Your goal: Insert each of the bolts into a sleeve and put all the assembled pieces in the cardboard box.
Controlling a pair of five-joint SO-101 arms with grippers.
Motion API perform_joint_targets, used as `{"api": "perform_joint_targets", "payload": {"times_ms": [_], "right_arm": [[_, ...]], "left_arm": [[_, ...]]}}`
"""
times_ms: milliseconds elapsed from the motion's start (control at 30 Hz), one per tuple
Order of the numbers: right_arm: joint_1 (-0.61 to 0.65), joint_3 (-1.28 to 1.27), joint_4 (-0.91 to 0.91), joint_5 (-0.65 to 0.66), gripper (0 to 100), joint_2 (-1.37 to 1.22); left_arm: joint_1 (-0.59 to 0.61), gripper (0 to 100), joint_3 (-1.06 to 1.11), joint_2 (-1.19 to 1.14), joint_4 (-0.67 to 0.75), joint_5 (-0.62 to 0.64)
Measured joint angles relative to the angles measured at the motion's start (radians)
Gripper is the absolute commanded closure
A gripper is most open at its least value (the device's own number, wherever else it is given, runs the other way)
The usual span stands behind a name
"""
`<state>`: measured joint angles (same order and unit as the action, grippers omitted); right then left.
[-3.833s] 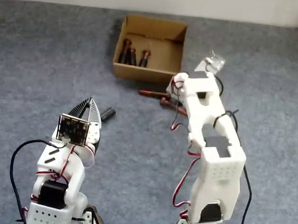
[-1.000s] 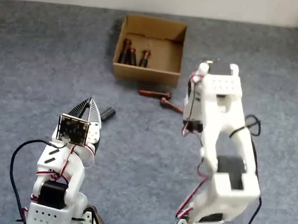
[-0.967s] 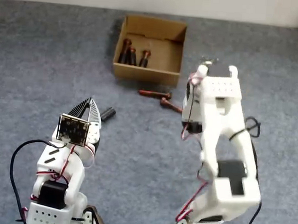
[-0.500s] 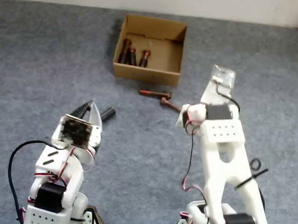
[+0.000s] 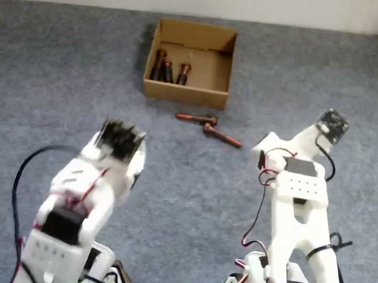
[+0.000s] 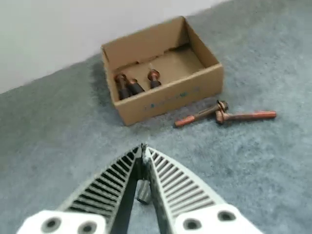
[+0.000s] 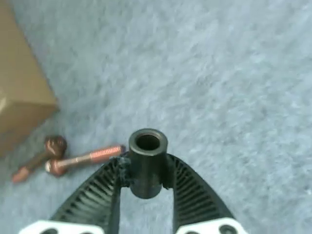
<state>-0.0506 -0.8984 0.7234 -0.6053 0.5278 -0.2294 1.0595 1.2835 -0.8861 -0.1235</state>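
Leftmost, the left gripper (image 6: 143,148) is pressed together. At its one o'clock sits the cardboard box (image 5: 185,92), with two bolts (image 5: 196,118) at the box's six o'clock. The right gripper (image 7: 146,165) pinches a black sleeve (image 7: 147,146), the bolts at its ten o'clock.

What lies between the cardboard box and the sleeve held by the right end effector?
Two copper-coloured bolts lie on the carpet between the cardboard box and the sleeve, as the right wrist view shows.

- Showed plain brown on the cardboard box (image 5: 190,89).
- Showed coppery red on the loose bolts (image 5: 196,118).
- Showed matte black on the sleeve (image 7: 147,163) and the ribbed fingers (image 7: 191,191).
- Showed mottled grey-blue on the carpet (image 5: 66,65), white on the arms (image 5: 298,207).
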Motion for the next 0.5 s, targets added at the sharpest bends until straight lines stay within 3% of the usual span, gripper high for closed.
{"api": "perform_joint_targets", "payload": {"times_ms": [233, 500], "right_arm": [[-0.118, -0.008, -0.054, -0.012, 99.5, 0.000], [-0.133, -0.008, -0.060, -0.012, 99.5, 0.000]], "left_arm": [[-0.095, 96, -0.358, -0.545, -0.055, 0.000], [-0.176, 81, -0.868, -1.115, -0.281, 0.144]]}}
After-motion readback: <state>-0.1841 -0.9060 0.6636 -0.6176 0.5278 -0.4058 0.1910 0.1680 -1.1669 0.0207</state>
